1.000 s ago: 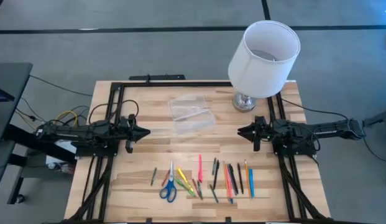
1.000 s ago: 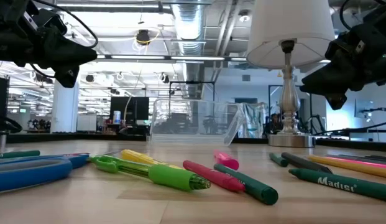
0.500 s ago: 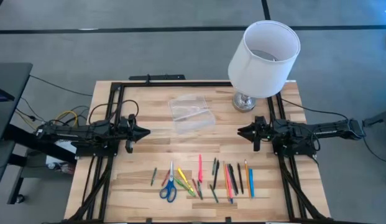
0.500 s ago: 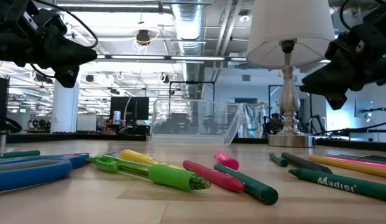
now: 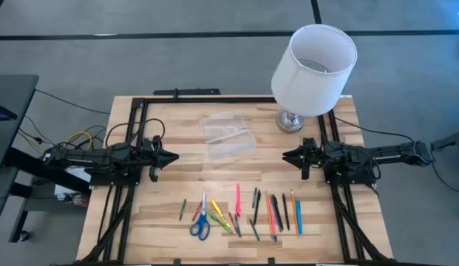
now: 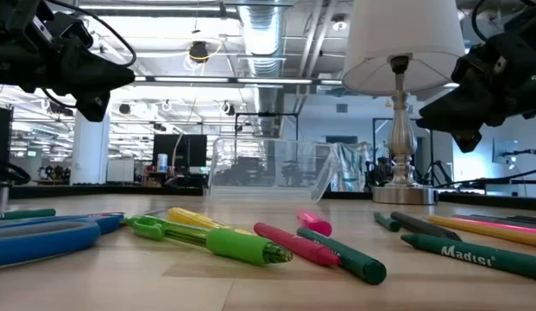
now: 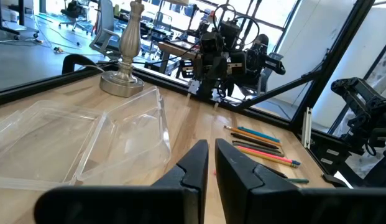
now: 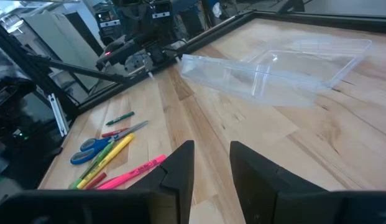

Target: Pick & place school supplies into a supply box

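Observation:
The school supplies lie loose in a row near the table's front edge: pens, pencils and markers (image 5: 270,210) and blue-handled scissors (image 5: 200,222) at the row's left. The supply box (image 5: 228,134), a clear plastic case lying open, rests flat on the table farther back, at the middle. My left gripper (image 5: 174,156) hovers level at the table's left, shut, with nothing between its fingers (image 7: 200,163). My right gripper (image 5: 285,156) hovers at the table's right, facing it, open and empty. Both stand clear above the table, between the box and the row of supplies.
A lamp with a large white shade (image 5: 314,66) stands on a chrome base (image 5: 290,120) at the back right, close to my right arm. Black frame rails (image 5: 133,133) run along the table's sides and back. Bare wood lies between the two grippers.

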`<action>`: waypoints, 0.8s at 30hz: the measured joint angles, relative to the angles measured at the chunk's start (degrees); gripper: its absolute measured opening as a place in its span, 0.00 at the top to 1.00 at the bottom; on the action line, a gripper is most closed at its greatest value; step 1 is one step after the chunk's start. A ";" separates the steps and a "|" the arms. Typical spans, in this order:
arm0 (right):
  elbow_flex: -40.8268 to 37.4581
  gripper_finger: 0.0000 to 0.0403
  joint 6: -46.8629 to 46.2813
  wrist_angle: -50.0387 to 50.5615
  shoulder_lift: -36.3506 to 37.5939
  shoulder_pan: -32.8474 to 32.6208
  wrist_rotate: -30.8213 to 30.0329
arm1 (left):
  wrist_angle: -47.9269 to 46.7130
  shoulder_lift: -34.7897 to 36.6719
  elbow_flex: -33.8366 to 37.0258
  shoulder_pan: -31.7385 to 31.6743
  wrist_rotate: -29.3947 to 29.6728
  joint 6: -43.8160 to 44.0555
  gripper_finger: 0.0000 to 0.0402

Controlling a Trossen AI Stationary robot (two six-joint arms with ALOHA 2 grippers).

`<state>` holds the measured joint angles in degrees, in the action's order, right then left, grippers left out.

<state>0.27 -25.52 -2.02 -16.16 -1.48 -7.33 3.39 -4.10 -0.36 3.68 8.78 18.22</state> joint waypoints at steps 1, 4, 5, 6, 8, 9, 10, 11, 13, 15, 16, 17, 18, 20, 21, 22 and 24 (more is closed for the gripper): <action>0.00 0.76 0.00 0.00 0.01 -0.01 0.00 | 0.00 0.00 0.00 0.00 0.00 0.00 0.94; 0.00 0.76 0.00 0.00 0.01 -0.01 -0.01 | -0.02 0.02 -0.01 -0.01 0.01 0.00 0.94; 0.00 0.76 0.00 0.01 0.01 0.00 -0.01 | 0.00 0.00 0.00 -0.01 0.00 0.00 0.94; -0.01 0.76 0.00 0.00 0.02 -0.01 -0.02 | 0.00 0.02 -0.02 0.00 0.00 0.00 0.94; -0.01 0.76 0.00 0.01 0.00 0.00 -0.02 | -0.01 0.01 -0.01 0.00 0.00 0.00 0.94; -0.01 0.76 0.00 0.00 0.01 -0.01 -0.02 | 0.00 0.02 0.00 -0.02 0.01 0.00 0.94; -0.02 0.76 0.00 0.00 0.02 0.00 -0.02 | -0.01 0.02 0.00 -0.02 0.02 0.00 0.94; -0.02 0.76 0.00 0.00 0.01 -0.02 0.00 | 0.00 0.02 0.00 0.00 0.02 0.00 0.94; 0.00 0.76 0.00 0.00 0.01 -0.02 -0.01 | 0.00 0.01 -0.01 -0.02 0.00 0.01 0.94; 0.00 0.76 0.00 0.00 0.02 -0.01 -0.02 | -0.01 0.01 0.00 0.00 0.00 0.24 0.94; -0.02 0.76 0.00 0.00 0.01 -0.01 -0.01 | -0.02 0.00 0.00 0.00 0.00 0.30 0.94; 0.00 0.76 0.00 0.01 0.00 -0.01 -0.02 | 0.00 0.00 0.00 -0.02 0.00 0.28 0.94; -0.02 0.76 0.00 0.00 0.02 0.00 -0.02 | 0.00 0.01 -0.01 0.00 0.02 -0.02 0.94; 0.00 0.76 0.00 0.00 0.02 -0.02 -0.02 | 0.00 0.00 -0.02 0.00 0.27 -0.14 0.94; 0.00 0.76 0.00 0.00 0.01 -0.02 -0.01 | 0.01 0.00 0.00 0.00 0.35 0.84 0.94; 0.00 0.76 0.00 0.00 0.00 0.00 0.00 | 0.03 0.02 0.00 0.00 0.33 2.62 0.94; 0.00 0.76 0.00 0.01 0.02 -0.01 -0.01 | -0.02 0.00 0.00 0.00 -0.17 7.68 0.94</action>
<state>0.27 -25.52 -2.02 -16.14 -1.48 -7.34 3.38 -4.10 -0.36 3.68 8.61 25.90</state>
